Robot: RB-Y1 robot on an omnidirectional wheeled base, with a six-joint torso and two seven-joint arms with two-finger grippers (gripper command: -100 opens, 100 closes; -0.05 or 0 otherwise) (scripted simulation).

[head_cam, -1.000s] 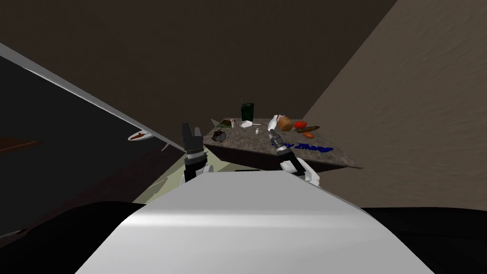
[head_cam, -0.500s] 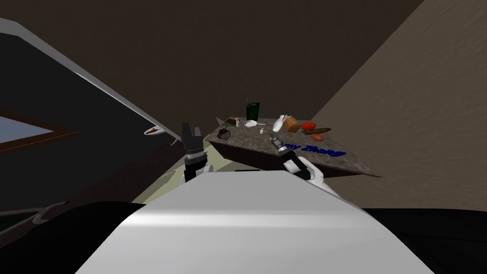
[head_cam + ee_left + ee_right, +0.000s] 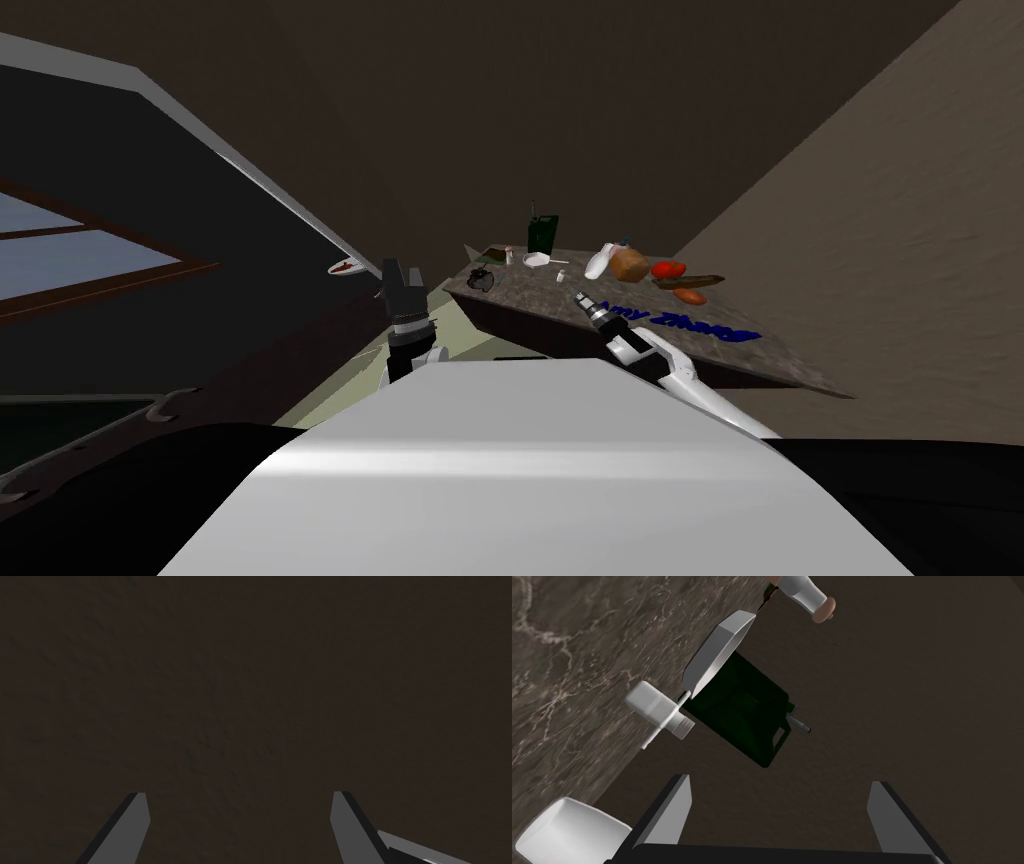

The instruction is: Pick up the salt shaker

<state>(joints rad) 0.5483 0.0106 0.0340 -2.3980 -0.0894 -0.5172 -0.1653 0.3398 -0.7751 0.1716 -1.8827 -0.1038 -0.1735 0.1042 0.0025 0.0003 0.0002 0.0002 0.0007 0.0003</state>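
Two thin, flat grey fingers are seen spread wide on the right gripper, and nothing is held between them. The gripper is raised over the near part of a table whose top is dark, veined stone (marble-like, with pale streaks). The salt shaker is found standing on that stone ahead of the gripper. It is apart from the fingers and off to the side of one of them. It is a small, plain white cylinder with a narrower round cap. A thin white rod is seen just beside it; what it belongs to cannot be told. Just beyond the shaker a shallow white bowl is set. Beyond that is a boxy, dark green canister with a handle and a short spout. A pale bottle with a rounded pinkish cap is placed farther along the tabletop. A rounded white object is seen close beside the gripper's dark body. Toward the table's right side a rough brown loaf, a glossy red fruit and blue lettering are laid out. The left gripper is held up off the table's left corner, its blades parted and empty.
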